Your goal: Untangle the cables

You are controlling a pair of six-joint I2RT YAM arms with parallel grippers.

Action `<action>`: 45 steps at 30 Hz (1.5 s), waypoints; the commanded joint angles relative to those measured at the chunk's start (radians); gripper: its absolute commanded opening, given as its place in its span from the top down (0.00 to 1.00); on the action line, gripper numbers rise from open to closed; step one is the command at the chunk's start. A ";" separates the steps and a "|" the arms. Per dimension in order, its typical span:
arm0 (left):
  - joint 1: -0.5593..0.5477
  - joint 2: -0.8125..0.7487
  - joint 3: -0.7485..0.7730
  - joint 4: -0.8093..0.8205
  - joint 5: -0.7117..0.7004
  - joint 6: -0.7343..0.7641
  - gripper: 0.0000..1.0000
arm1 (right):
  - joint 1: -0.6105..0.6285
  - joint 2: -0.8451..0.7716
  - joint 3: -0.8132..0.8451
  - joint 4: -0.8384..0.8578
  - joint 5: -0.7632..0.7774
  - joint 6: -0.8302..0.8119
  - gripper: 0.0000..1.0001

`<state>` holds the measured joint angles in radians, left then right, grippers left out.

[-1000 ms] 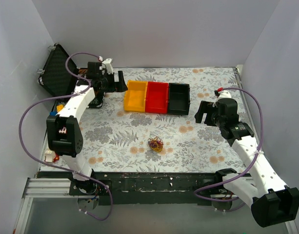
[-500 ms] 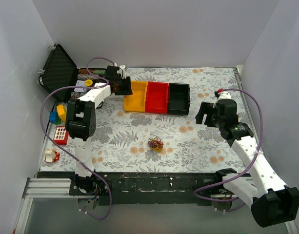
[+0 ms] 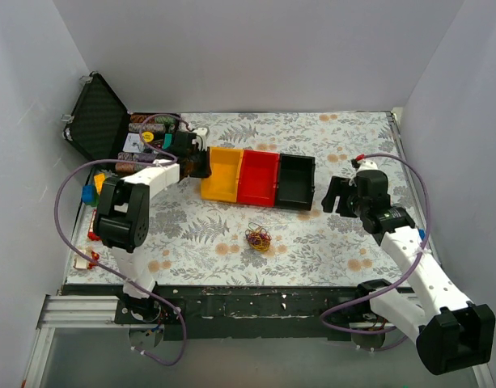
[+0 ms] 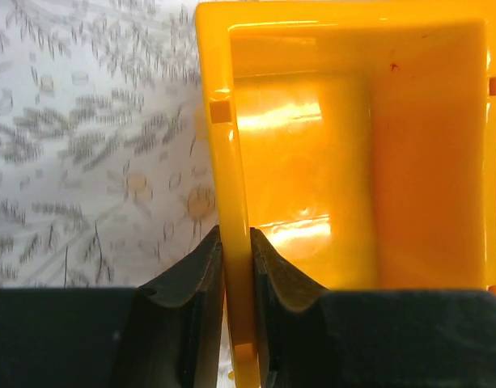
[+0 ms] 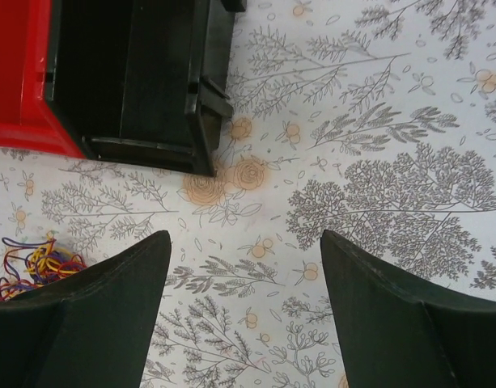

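Observation:
The cables [image 3: 258, 238] lie as a small yellow, red and purple tangle on the flowered table, in front of the bins and apart from both grippers. They also show at the lower left of the right wrist view as cables [image 5: 33, 267]. My left gripper [image 3: 201, 164] is at the yellow bin [image 3: 223, 174]. In the left wrist view that gripper [image 4: 236, 234] is shut on the left wall of the yellow bin [image 4: 393, 162], which holds nothing. My right gripper [image 3: 335, 194] hovers open to the right of the black bin, its fingers [image 5: 246, 238] wide apart over bare cloth.
A red bin [image 3: 259, 177] and a black bin [image 3: 296, 182] stand in a row with the yellow one. An open black case [image 3: 98, 117] and small toys [image 3: 90, 194] crowd the far left. White walls close in the table on three sides.
The left arm swung right and its jaws shut on the yellow bin's wall. The row of bins shifted slightly nearer and turned. The right gripper drifted a little nearer.

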<state>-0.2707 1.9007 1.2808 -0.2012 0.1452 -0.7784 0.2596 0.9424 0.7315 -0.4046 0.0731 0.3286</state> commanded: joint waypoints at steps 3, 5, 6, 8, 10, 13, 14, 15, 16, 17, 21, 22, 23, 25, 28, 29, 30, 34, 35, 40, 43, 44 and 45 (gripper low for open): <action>-0.024 -0.231 -0.208 0.000 -0.045 0.022 0.81 | 0.006 0.018 -0.052 0.087 -0.065 0.033 0.18; -0.027 -0.300 -0.273 -0.007 -0.056 -0.004 0.80 | 0.012 0.035 -0.064 0.105 -0.100 0.043 0.19; -0.027 -0.324 -0.291 -0.017 -0.055 -0.018 0.80 | 0.016 0.041 -0.067 0.116 -0.108 0.046 0.19; -0.030 -0.367 -0.330 -0.035 -0.042 -0.036 0.79 | 0.032 0.061 -0.067 0.131 -0.122 0.052 0.20; -0.033 -0.402 -0.363 -0.046 -0.027 -0.045 0.79 | 0.056 0.081 -0.060 0.138 -0.124 0.058 0.20; -0.035 -0.431 -0.403 -0.046 -0.032 -0.042 0.79 | 0.114 0.102 -0.047 0.141 -0.104 0.073 0.21; -0.035 -0.436 -0.408 -0.046 -0.033 -0.039 0.78 | 0.145 0.105 -0.046 0.142 -0.090 0.081 0.21; -0.036 -0.440 -0.411 -0.044 -0.033 -0.038 0.75 | 0.174 0.108 -0.046 0.144 -0.078 0.090 0.22; -0.036 -0.442 -0.410 -0.044 -0.033 -0.033 0.67 | 0.211 0.108 -0.047 0.144 -0.044 0.099 0.22; -0.038 -0.445 -0.402 -0.047 -0.035 -0.027 0.57 | 0.254 0.102 -0.049 0.142 -0.017 0.115 0.22; -0.038 -0.469 -0.345 -0.086 -0.039 -0.006 0.02 | 0.407 0.064 -0.070 0.164 0.069 0.168 0.23; -0.038 -0.486 -0.331 -0.095 -0.032 0.002 0.02 | 0.441 0.053 -0.081 0.180 0.077 0.179 0.24; -0.038 -0.500 -0.318 -0.112 -0.018 0.013 0.02 | 0.467 0.052 -0.087 0.193 0.086 0.191 0.25; -0.036 -0.525 -0.282 -0.158 0.029 0.043 0.02 | 0.526 0.061 -0.099 0.216 0.091 0.211 0.30; -0.038 -0.575 -0.245 -0.246 0.178 0.109 0.02 | 0.596 0.099 -0.119 0.285 0.097 0.231 0.32; -0.038 -0.594 -0.242 -0.269 0.221 0.134 0.02 | 0.619 0.116 -0.125 0.305 0.099 0.237 0.32; -0.036 -0.613 -0.245 -0.285 0.266 0.148 0.02 | 0.638 0.137 -0.132 0.332 0.099 0.240 0.32; -0.038 -0.657 -0.256 -0.360 0.402 0.224 0.02 | 0.710 0.223 -0.138 0.430 0.117 0.254 0.29; -0.038 -0.663 -0.261 -0.371 0.424 0.237 0.02 | 0.724 0.246 -0.136 0.452 0.120 0.256 0.28; -0.036 -0.681 -0.271 -0.408 0.485 0.277 0.02 | 0.760 0.361 -0.119 0.515 0.143 0.277 0.39; -0.041 -0.693 -0.279 -0.409 0.511 0.283 0.02 | 0.803 0.401 -0.116 0.530 0.152 0.276 0.69; -0.044 -0.696 -0.281 -0.408 0.516 0.286 0.02 | 0.822 0.407 -0.118 0.526 0.159 0.277 0.77; -0.044 -0.703 -0.284 -0.406 0.525 0.294 0.02 | 0.846 0.409 -0.119 0.514 0.169 0.280 0.86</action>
<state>-0.3054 1.2491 1.0069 -0.5838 0.5907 -0.5289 1.0397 1.3373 0.5972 0.0532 0.1986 0.5903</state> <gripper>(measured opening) 0.981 0.270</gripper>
